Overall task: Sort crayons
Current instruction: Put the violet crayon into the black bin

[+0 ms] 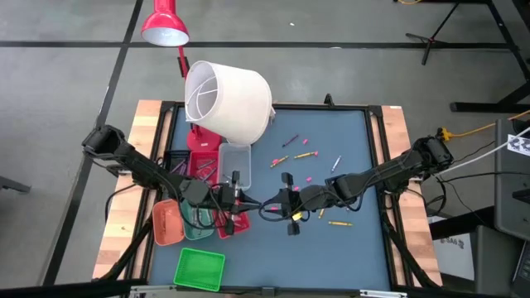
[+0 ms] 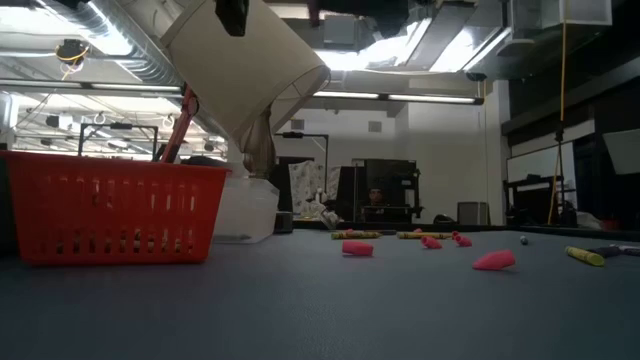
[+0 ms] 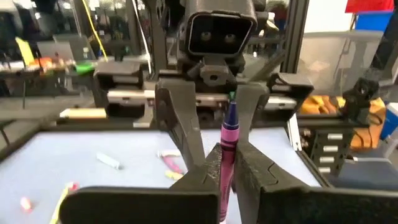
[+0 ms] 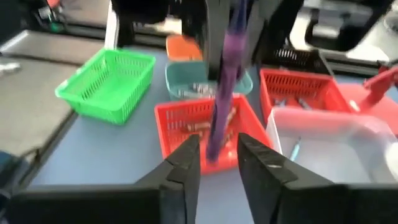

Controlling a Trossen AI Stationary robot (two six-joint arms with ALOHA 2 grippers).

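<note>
Purple crayon (image 3: 227,142), one, pinched in left fingers (image 3: 211,163); right fingers (image 4: 186,163) parted, beside it.

I see a matt blue-grey table mat (image 1: 348,157) edged by bare wood (image 1: 132,174). Beside the smooth white lampshade (image 1: 232,99), mesh plastic baskets (image 4: 109,84). The purple crayon (image 3: 227,146) wears a paper wrap.
</note>
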